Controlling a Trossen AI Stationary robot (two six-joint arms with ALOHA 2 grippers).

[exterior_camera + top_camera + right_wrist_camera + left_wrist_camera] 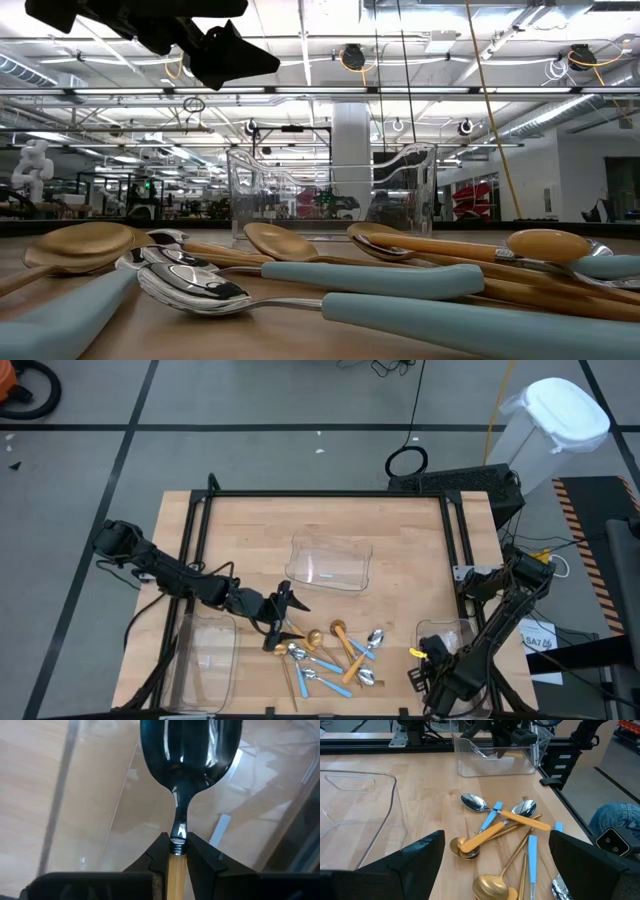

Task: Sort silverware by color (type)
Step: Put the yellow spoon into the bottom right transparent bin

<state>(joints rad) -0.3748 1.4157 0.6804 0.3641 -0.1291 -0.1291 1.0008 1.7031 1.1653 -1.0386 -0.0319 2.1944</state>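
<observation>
1. Your right gripper (176, 852) pinched an orange-handled spoon (187, 765) over the right-hand tray (455, 632) — you needed to lower before letting go.
2. Your left gripper (280, 622), fingers spread, hovered over the spoon pile (335, 657) — best aimed at one clear handle.

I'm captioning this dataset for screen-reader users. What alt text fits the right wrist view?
The right gripper is shut on an orange-handled spoon, pinching the top of the handle so the shiny silver bowl points away from the camera. Below it lie the walls of a clear plastic tray and the light wooden table.
</observation>
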